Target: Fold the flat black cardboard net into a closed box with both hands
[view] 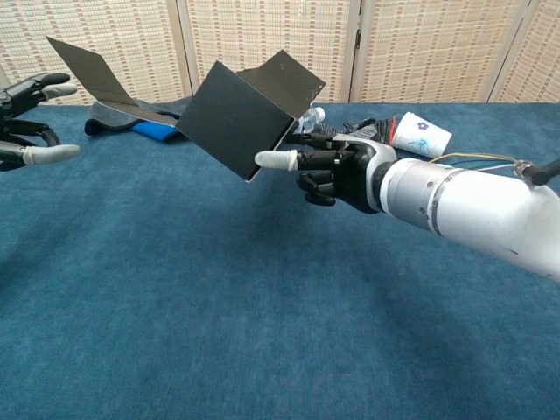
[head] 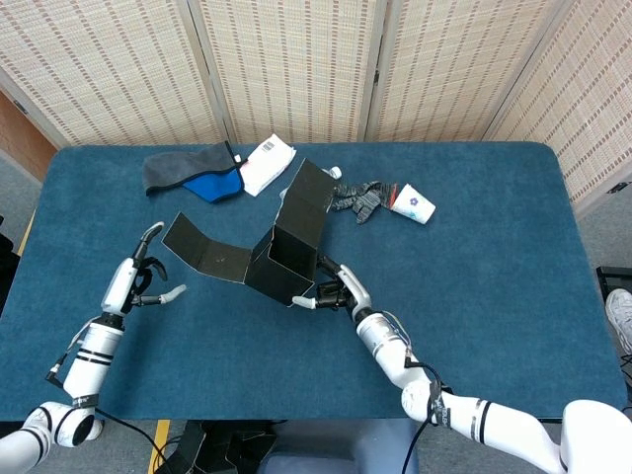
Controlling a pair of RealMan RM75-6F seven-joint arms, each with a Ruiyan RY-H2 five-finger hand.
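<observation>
Gripping the half-folded black box (head: 291,259) tilted above the table (head: 494,296), the right hand (view: 337,171) pinches its side; the left hand (head: 148,281) hovers spread, empty.

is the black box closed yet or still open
Still open. The black box is tilted in the right hand above the table, its top uncovered, one flap spread left, another raised behind. The left hand isn't touching it.

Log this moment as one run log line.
phase: box folding | black box: lifted, tilted, flaps open | right hand: holds box | left hand: open, apart from box
</observation>
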